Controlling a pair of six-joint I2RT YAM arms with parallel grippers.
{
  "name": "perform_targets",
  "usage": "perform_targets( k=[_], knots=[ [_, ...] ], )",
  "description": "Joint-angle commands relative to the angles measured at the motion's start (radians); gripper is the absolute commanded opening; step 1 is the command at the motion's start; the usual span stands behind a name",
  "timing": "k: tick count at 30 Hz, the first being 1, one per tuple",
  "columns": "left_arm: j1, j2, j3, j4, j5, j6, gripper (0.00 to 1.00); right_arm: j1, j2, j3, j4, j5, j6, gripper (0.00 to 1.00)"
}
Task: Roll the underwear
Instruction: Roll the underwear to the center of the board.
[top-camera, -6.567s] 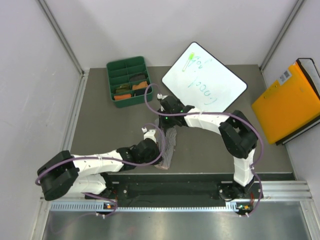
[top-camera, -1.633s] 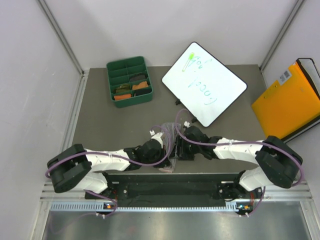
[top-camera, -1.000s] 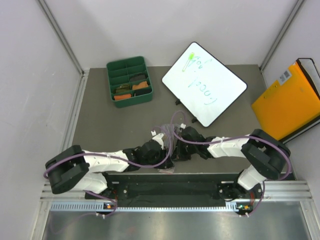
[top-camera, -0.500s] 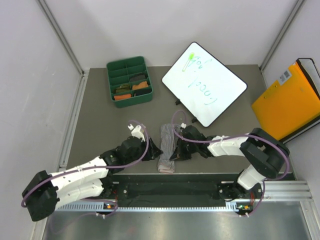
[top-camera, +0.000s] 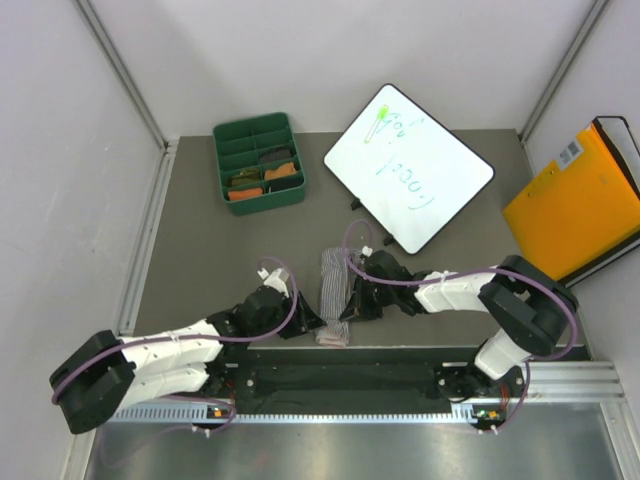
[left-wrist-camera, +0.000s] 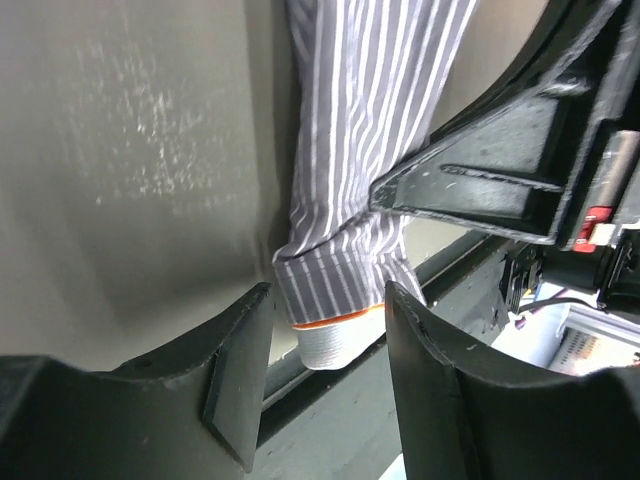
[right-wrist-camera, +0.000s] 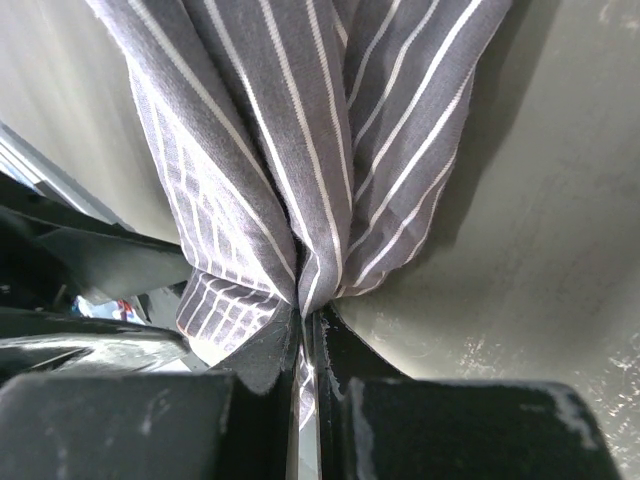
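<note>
The grey-white striped underwear (top-camera: 333, 290) lies as a long folded strip near the table's front edge, its white, orange-edged waistband end (left-wrist-camera: 335, 340) toward the rail. My right gripper (top-camera: 350, 306) is shut on the strip's right edge, with cloth bunched between its closed jaws (right-wrist-camera: 305, 335). My left gripper (top-camera: 311, 322) is open just left of the strip's near end. In the left wrist view its fingertips (left-wrist-camera: 238, 365) frame the waistband end without touching it, and the underwear (left-wrist-camera: 360, 150) runs away from them. More rolled underwear sits in the green tray.
A green divided tray (top-camera: 224, 163) with rolled cloth pieces stands at the back left. A whiteboard (top-camera: 408, 165) leans at the back centre. An orange folder (top-camera: 580, 205) lies at the right. The black rail (top-camera: 340, 378) runs along the near edge.
My left gripper let go of the strip, opened and swung out to the left, then came back toward the strip's near end. The right gripper let go, moved toward the near end and shut on the cloth again.
</note>
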Motion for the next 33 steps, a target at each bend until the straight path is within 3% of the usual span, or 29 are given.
perform_targets(
  k=[1,11,14,15,18,21,22,25,28,33],
  knots=[
    [0.001,0.034,-0.022,0.086,0.052,-0.045,0.52,-0.007,0.04,-0.038,-0.042,0.071,-0.036,0.0],
    [0.0,0.089,-0.054,0.149,0.092,-0.069,0.47,-0.007,0.043,-0.029,-0.024,0.068,-0.038,0.0],
    [0.0,0.134,-0.059,0.203,0.086,-0.079,0.31,-0.005,0.038,-0.029,-0.02,0.065,-0.044,0.0],
    [0.001,0.144,-0.056,0.21,0.081,-0.074,0.18,-0.007,0.028,-0.03,-0.019,0.065,-0.046,0.0],
    [0.009,0.174,-0.03,0.203,0.072,-0.068,0.0,-0.007,-0.021,-0.029,-0.039,0.074,-0.084,0.01],
    [0.038,0.172,0.004,0.152,0.101,-0.06,0.0,-0.005,-0.093,-0.014,-0.091,0.14,-0.18,0.2],
    [0.05,0.163,0.021,0.131,0.118,-0.054,0.0,-0.005,-0.154,-0.015,-0.118,0.174,-0.238,0.34],
    [0.116,0.161,0.068,0.031,0.214,-0.014,0.0,0.007,-0.291,-0.05,-0.071,0.214,-0.401,0.61],
    [0.19,0.172,0.114,-0.079,0.316,0.036,0.0,0.094,-0.382,-0.072,-0.016,0.258,-0.592,0.72],
    [0.227,0.209,0.154,-0.132,0.438,0.049,0.0,0.264,-0.385,-0.07,0.068,0.297,-0.777,0.78]
  ],
)
